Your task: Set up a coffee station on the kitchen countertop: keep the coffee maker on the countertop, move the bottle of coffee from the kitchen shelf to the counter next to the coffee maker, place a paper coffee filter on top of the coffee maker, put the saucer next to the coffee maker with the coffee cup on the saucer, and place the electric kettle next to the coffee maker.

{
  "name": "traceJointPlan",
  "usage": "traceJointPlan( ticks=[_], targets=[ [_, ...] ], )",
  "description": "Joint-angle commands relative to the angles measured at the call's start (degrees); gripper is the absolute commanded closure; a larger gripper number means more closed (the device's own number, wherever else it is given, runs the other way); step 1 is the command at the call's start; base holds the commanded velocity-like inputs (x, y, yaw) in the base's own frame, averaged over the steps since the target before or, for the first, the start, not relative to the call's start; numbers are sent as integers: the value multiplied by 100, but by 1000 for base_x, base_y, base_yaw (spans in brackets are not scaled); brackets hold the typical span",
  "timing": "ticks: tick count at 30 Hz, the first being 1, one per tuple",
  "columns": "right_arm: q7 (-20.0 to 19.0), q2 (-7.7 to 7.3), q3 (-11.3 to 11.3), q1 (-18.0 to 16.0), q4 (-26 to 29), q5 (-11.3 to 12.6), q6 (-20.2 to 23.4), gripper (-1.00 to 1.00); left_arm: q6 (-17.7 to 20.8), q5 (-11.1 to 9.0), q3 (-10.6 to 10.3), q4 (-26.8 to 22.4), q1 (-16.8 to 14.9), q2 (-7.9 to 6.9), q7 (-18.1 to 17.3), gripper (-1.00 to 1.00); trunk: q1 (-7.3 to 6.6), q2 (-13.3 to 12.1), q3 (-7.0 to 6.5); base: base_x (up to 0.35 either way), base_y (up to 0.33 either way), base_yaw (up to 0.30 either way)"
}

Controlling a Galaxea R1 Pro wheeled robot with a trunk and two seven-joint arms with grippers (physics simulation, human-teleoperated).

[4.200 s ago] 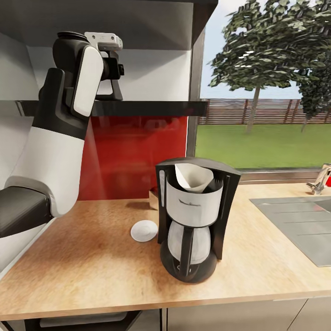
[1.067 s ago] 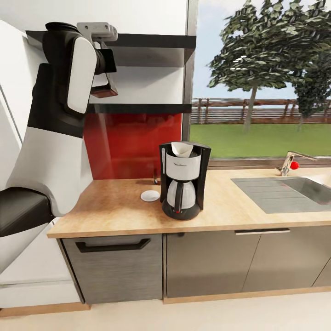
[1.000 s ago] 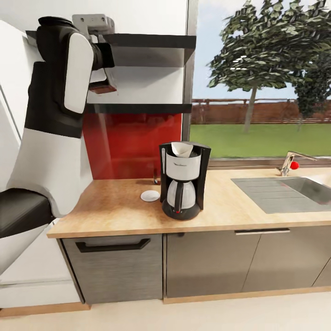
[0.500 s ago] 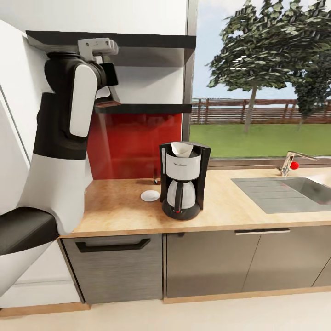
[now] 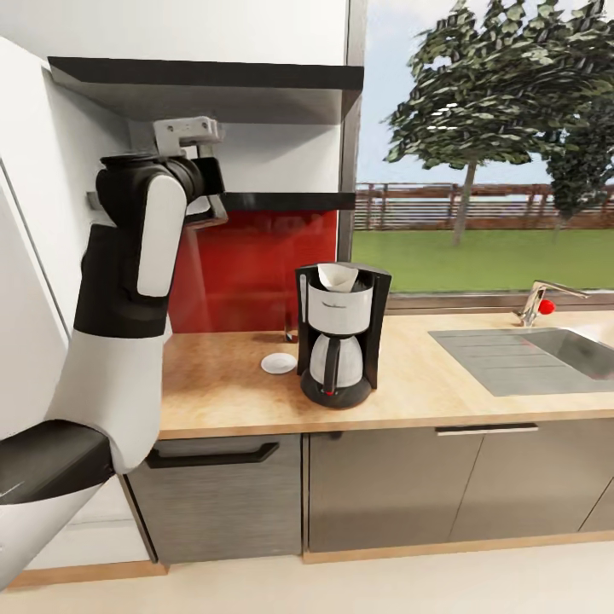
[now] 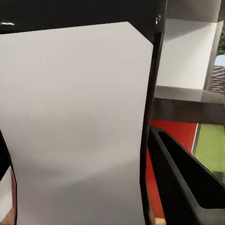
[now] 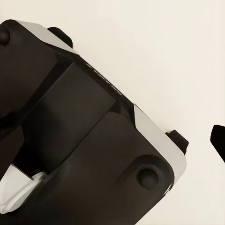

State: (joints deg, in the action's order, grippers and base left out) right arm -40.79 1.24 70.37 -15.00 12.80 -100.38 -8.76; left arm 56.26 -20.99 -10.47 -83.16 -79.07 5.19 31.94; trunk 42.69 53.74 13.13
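**A:** Start at the left. What has changed?

**B:** The left gripper [image 5: 211, 205] has come down. A second ago it was up by the upper board; now it hangs level with the left end of the lower kitchen shelf [image 5: 290, 201], which runs off to its right. The cabinets and worktop sit where they did, so it is the arm that moved, not the camera.

**A:** Is it carrying anything?

**B:** I judge so. In the left wrist view a dark-edged body with a broad white label, which I take for the bottle of coffee [image 6: 75, 126], sits right against the black finger [image 6: 187, 187]. The claw looks clamped on it, though only that one finger shows.

**A:** So the bottle is off the shelf.

**B:** It seems so, and it is on its way down. The kitchen countertop [image 5: 409, 388] lies well below the claw.

**A:** And further right?

**B:** Below and to the claw's right the saucer [image 5: 278, 363] lies bare, just beside the coffee maker [image 5: 338, 333]. The paper coffee filter [image 5: 337, 275] sits in the machine's top. None of these has shifted.

**A:** The right gripper?

**B:** The right wrist view gives the robot's dark body over a pale floor; I cannot tell whether that claw is apart or together.
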Motion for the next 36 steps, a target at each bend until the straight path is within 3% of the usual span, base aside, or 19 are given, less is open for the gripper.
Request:
traceJointPlan(
  ticks=[1,9,17,18,23,31,36],
  targets=[
    [-26,7,47,-5,20,-61,-39,-100,18,-37,-3,-28,48,-1,49,100,1,6,8,0,0,0],
    [-26,8,47,-5,22,-61,-39,-100,-37,-37,-4,-109,528,-1,49,100,1,6,8,0,0,0],
    [-26,7,47,-4,28,-61,-39,-100,-694,-28,-7,-120,1163,-9,39,100,1,6,8,0,0,0],
    [-26,8,47,-6,29,-61,-39,-100,-767,-28,-7,-125,1365,-14,40,100,1,6,8,0,0,0],
    [-26,7,47,-7,29,-61,-39,-100,-844,-28,-8,-187,1677,-25,31,100,1,6,8,0,0,0],
    [-26,8,47,-6,29,-61,-39,-100,-1051,-28,-8,-176,1749,-34,10,100,1,6,8,0,0,0],
    [-26,7,53,-5,29,-61,-39,-100,-1068,-26,-8,-160,1757,-36,15,100,110,207,98,0,0,0]
  ],
)
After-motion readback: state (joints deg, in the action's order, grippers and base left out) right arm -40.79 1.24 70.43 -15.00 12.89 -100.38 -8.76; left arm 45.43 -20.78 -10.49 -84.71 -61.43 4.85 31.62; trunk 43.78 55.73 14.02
